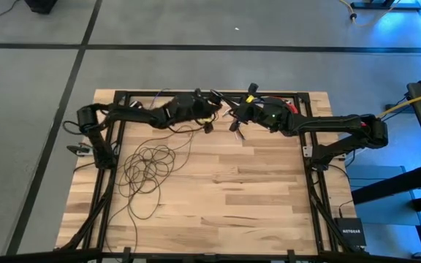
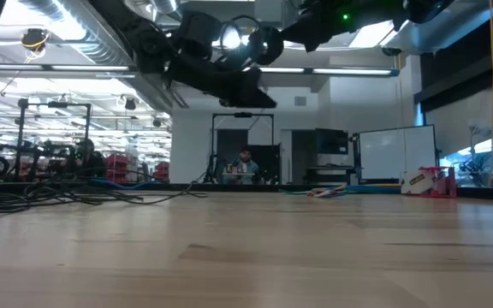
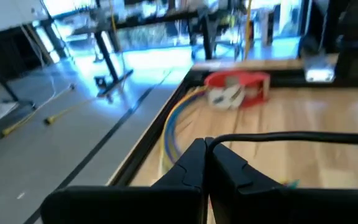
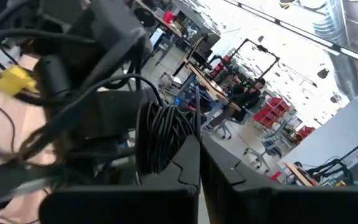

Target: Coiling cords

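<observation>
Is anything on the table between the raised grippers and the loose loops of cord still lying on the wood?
Nothing visible. The loose cord lies on bare table below the left gripper; the right gripper, shut, hovers beside it.

Wooden table (image 1: pixel 218 197) fills the overhead shot, pale planks inside a black frame (image 1: pixel 316 183), grey floor all round. Off its right edge, a yellow cable (image 1: pixel 408 106), and a small black box (image 1: pixel 351 234) on its near right corner. At table level, a red-and-white roll (image 2: pixel 424 181) sits at the far right, and a person (image 2: pixel 245 164) is seated in the room behind
</observation>
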You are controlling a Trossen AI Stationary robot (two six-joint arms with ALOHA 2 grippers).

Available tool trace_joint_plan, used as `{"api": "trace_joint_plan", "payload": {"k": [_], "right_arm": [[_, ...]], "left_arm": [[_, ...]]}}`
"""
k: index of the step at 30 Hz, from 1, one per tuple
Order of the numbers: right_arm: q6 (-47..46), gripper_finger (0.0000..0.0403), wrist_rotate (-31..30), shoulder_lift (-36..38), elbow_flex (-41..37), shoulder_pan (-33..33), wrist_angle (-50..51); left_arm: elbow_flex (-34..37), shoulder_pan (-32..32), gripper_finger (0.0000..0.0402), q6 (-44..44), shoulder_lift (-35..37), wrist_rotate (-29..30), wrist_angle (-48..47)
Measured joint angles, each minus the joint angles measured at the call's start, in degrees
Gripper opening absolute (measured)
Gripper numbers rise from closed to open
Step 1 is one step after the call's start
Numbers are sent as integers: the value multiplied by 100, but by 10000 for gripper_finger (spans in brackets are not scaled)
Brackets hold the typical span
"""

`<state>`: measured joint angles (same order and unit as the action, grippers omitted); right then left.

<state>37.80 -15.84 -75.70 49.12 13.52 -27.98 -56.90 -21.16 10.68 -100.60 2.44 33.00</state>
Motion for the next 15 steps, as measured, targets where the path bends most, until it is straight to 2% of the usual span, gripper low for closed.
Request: {"api": "trace_joint_plan", "payload": {"k": [3, 7, 15], "right_arm": [[-9, 8, 11, -44, -1, 0, -108], [-215, 7, 368, -107, 0, 2, -306], [-881, 7, 1026, -107, -2, 0, -511]], "left_arm": [[0, 155, 2, -165, -250, 5, 674], [-12, 294, 2, -312, -613, 10, 1559], [-146, 198, 3, -277, -1088, 480, 1586]]}}
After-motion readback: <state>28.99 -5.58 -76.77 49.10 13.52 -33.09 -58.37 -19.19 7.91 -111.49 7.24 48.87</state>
